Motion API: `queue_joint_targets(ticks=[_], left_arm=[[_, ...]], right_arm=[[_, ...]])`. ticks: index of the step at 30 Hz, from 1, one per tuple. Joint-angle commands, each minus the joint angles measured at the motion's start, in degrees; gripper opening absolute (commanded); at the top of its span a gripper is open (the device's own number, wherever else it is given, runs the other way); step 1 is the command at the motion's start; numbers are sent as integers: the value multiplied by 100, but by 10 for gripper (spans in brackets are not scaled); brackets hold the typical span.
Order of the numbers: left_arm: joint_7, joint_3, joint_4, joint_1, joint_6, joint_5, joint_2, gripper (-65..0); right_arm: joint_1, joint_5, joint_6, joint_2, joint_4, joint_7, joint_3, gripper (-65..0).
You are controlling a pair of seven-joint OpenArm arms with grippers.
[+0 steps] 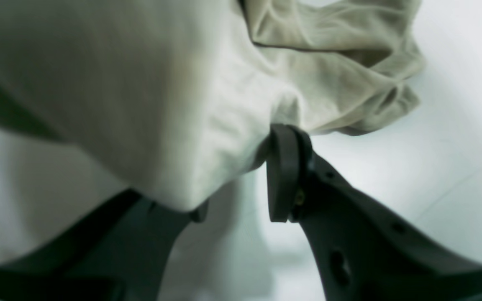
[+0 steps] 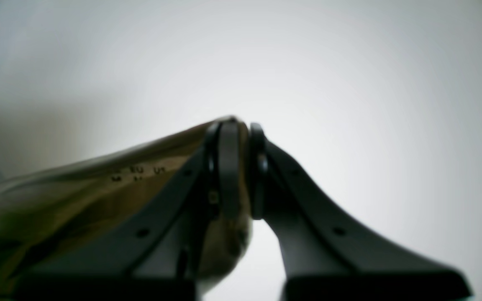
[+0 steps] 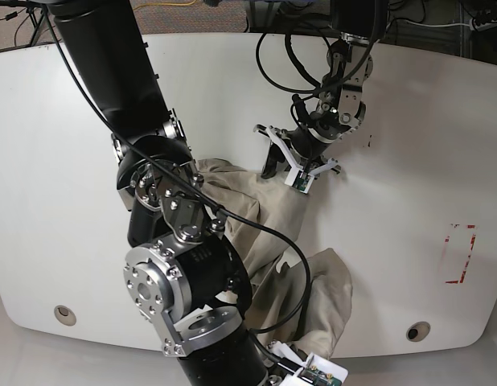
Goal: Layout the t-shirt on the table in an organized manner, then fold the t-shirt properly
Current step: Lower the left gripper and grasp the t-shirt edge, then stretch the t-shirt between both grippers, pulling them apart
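I hold the t-shirt (image 3: 264,233) hanging slack, partly lying on the table (image 3: 409,161), its long axis running twelve to six, right gripper (image 2: 241,167) clamped on one end, left gripper (image 1: 241,175) half-closed around a bunched fold.

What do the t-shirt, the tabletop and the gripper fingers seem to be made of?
T-shirt: thin, soft woven or knit cloth, matte beige; it drapes and creases in loose folds. Table: smooth white hard surface, probably laminate; faint sheen, clean curved edge. Left gripper fingers: matte black, apparently moulded plastic, with small holes.
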Motion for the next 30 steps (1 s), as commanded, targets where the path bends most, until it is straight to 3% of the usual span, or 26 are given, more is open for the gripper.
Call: queue_joint_targets(ticks=[1,4,11,19,24,30], left_arm=[[-163,12,101,-85,-28,-89,32,-557],[-163,12,110,-76,-28,-89,32,-650],[-163,-129,479,56,-28,-89,-3,-650],[-128,-814,1173,328,-55,-80,-21,-650],[-84,-1166,1683,469,-55,-80,-284,-650],[373,-1658,2448,478,-55,-89,-566,-650]], right_arm=[[204,-66,-117,-28,58,105,31,-648],[195,-66,-117,-28,58,105,31,-648],[178,-66,-117,-2,58,105,40,-648],[178,-66,-117,122,58,105,357,-648],[178,-58,-117,245,40,105,691,-648],[186,-31,-117,473,-268,105,1051,-648]])
